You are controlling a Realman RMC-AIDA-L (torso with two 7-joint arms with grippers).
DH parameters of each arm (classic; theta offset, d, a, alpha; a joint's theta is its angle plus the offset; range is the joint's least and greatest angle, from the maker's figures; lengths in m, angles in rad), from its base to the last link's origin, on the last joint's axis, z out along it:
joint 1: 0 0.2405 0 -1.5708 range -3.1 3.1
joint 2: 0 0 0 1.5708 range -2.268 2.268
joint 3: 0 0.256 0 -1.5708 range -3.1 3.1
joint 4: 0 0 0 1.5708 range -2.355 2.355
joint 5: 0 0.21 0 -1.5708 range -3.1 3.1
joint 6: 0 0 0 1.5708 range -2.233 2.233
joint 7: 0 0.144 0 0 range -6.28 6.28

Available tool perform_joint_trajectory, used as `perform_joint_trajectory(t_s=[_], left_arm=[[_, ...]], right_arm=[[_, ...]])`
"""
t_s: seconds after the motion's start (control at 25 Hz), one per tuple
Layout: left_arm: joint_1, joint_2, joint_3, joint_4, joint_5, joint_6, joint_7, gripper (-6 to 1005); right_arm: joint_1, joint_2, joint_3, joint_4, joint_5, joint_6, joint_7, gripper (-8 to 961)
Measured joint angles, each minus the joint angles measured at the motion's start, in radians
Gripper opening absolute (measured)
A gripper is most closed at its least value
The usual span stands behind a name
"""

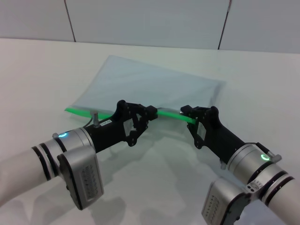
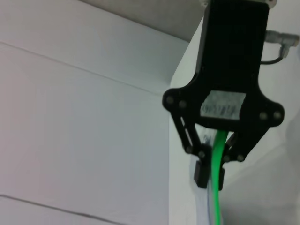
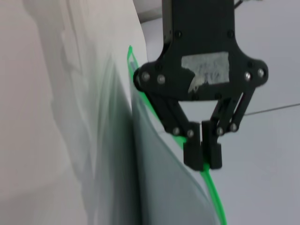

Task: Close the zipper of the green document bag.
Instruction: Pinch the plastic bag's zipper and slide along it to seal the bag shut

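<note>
The green document bag point(image 1: 150, 84), a flat pale blue-grey pouch, lies on the white table with its far corners toward the wall. Its zipper point(image 1: 169, 114) is a bright green strip along the near long edge, lifted a little off the table between the two grippers. My left gripper point(image 1: 147, 115) is shut on the strip near its middle; in the left wrist view the left gripper point(image 2: 209, 176) pinches the green zipper point(image 2: 216, 201). My right gripper point(image 1: 187, 114) is shut on the strip's right end, as the right wrist view shows point(image 3: 202, 157). The slider tab is hidden.
The white table point(image 1: 42, 75) runs wide on all sides of the bag. A grey panelled wall point(image 1: 150, 18) stands behind it. Both forearms reach in from the near edge, left point(image 1: 70, 145) and right point(image 1: 253, 164).
</note>
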Motion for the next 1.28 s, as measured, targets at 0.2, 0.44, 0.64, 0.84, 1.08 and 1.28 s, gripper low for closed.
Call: perform_joint_trajectory(t_s=[0.2,0.44,0.64,0.84,1.08,1.28], left_arm=[[0.014,0.001,-0.027,0.003,-0.001,0.0,0.001,79],[0.03,0.003,-0.063,0.005,-0.002,0.001,0.001,79],[0.046,0.004,-0.09,0.005,-0.006,0.001,0.003,79],[0.067,0.006,-0.097,0.006,-0.048,0.007,0.004,78],[0.114,0.009,-0.097,0.011,-0.134,0.064,0.005,78],[0.161,0.01,-0.098,0.019,-0.202,0.113,0.005,78]], right_arm=[[0.0,0.0,-0.001,0.003,0.009,-0.001,0.0,191],[-0.002,-0.003,0.001,0.012,0.009,-0.012,0.026,195],[-0.011,-0.003,0.002,0.03,0.01,-0.027,0.054,198],[-0.015,-0.004,0.004,0.054,0.019,-0.043,0.089,201],[-0.025,-0.005,0.015,0.086,0.041,-0.07,0.142,205],[-0.028,-0.005,0.017,0.109,0.101,-0.07,0.143,208]])
